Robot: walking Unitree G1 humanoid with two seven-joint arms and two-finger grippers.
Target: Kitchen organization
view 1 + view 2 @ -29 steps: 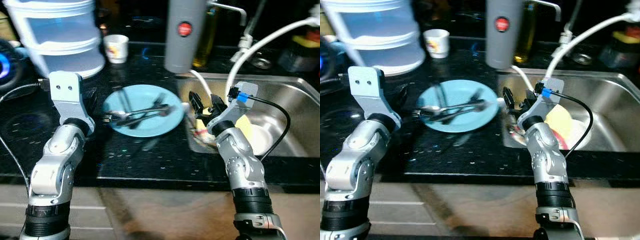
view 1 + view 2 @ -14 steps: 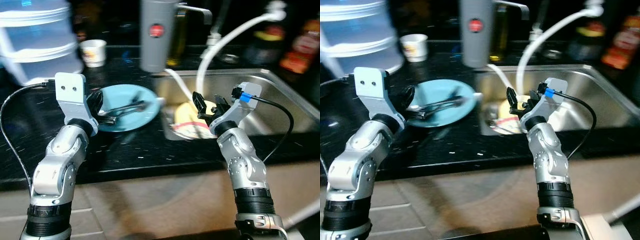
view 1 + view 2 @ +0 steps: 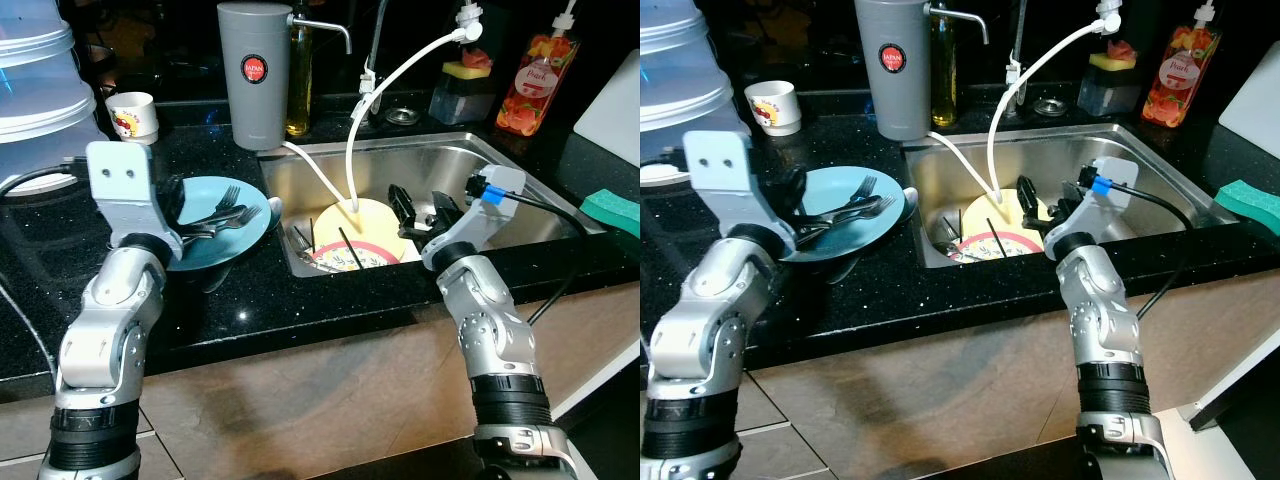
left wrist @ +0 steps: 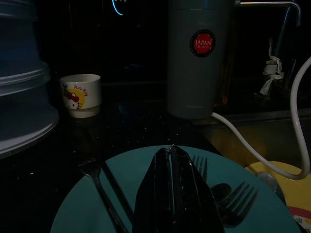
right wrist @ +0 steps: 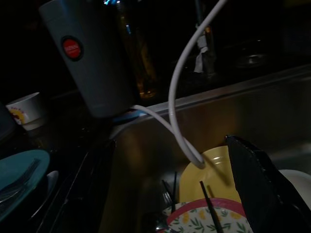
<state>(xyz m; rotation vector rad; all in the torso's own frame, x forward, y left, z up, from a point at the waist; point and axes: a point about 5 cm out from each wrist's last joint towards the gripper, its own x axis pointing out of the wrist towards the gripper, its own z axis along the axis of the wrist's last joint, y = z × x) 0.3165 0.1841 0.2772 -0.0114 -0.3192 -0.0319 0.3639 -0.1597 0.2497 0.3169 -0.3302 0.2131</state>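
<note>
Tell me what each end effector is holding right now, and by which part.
Nothing is held. The left end effector hangs shut and empty above the blue plate of forks. The right end effector is open over the sink, its fingers gripping nothing.

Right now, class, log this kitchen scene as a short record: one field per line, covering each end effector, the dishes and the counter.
left end effector: fingers shut, over the blue plate
right end effector: fingers open, above the sink
blue plate: on the black counter, left of the sink, holding forks
sink: steel; holds a yellow plate and a floral plate
white hose: runs down onto the yellow plate
grey canister: upright behind the sink
cup: on the counter, far left
</note>
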